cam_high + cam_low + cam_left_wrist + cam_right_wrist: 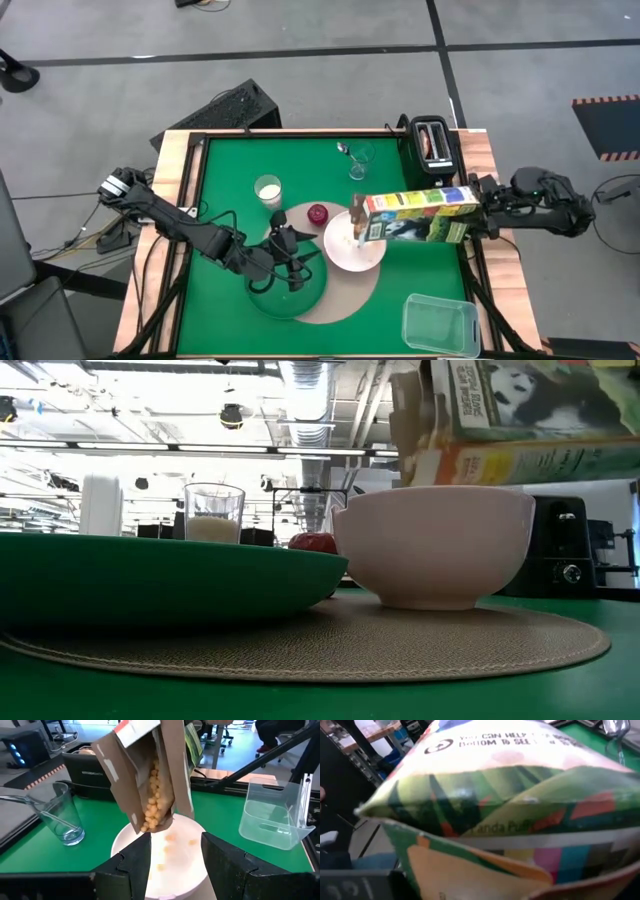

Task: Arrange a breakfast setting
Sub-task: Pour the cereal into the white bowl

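Note:
The white bowl [352, 243] stands on the round tan mat [330, 300]. The dark-green plate [287, 290] lies on the mat's near left part. My right gripper [480, 215] is shut on the colourful cereal box [420, 215], which is tipped on its side above the bowl. Yellow puffs [154, 815] sit at the box's open end, and some lie in the bowl [172, 845]. My left gripper [288, 258] is open above the plate's far rim, its fingers [131, 865] pointing at the bowl and holding nothing. The metal spoon [30, 801] stands in the clear glass [358, 158] at the far side. My right gripper holds the cereal box by its closed end [468, 215], coming level from the table's right side. The box is lifted clear and lies nearly level, its open end [362, 222] dipped over the bowl. The box fills the right wrist view and hides the fingers.
A glass of milk [267, 190] and a small red fruit [317, 213] stand far left of the bowl. A black toaster [433, 143] is at the far right corner. A clear plastic tub [440, 322] is at the near right.

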`<act>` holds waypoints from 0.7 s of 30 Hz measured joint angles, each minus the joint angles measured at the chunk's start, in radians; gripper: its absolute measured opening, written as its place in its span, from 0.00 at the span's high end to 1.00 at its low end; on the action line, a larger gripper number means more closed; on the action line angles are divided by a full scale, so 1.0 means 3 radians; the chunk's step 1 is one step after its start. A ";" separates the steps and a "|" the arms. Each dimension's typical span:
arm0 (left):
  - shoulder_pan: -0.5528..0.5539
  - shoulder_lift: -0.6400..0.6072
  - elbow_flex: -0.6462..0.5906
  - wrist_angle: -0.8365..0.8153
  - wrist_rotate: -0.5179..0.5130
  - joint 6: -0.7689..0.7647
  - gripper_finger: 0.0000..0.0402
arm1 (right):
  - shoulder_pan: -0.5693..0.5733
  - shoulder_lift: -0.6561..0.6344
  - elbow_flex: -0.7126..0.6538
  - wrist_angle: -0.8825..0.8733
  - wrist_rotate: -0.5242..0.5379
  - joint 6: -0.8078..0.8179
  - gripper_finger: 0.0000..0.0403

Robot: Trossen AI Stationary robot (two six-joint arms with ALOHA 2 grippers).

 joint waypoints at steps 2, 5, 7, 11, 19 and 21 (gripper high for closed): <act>-0.0001 0.0000 0.0000 -0.0004 0.0001 0.0000 0.60 | 0.0000 0.0000 0.0000 -0.0087 -0.0001 0.0000 0.39; -0.0001 0.0000 0.0000 -0.0002 0.0001 0.0001 0.60 | 0.0000 0.0015 -0.0001 -0.0178 0.0000 0.0001 0.39; 0.0000 0.0000 0.0000 -0.0002 0.0001 0.0002 0.60 | 0.0004 0.0056 0.0000 -0.0148 -0.0001 0.0001 0.39; 0.0009 0.0000 0.0000 -0.0004 0.0001 0.0004 0.60 | 0.0006 0.0254 0.0000 -0.0130 -0.0031 -0.0031 0.39; 0.0009 0.0000 0.0001 -0.0006 0.0004 0.0018 0.60 | 0.0006 0.0536 0.0124 -0.0076 -0.0079 -0.0092 0.39; 0.0009 0.0000 0.0001 -0.0007 0.0021 0.0023 0.60 | 0.0006 0.0553 0.0203 -0.0121 -0.0086 -0.0102 0.39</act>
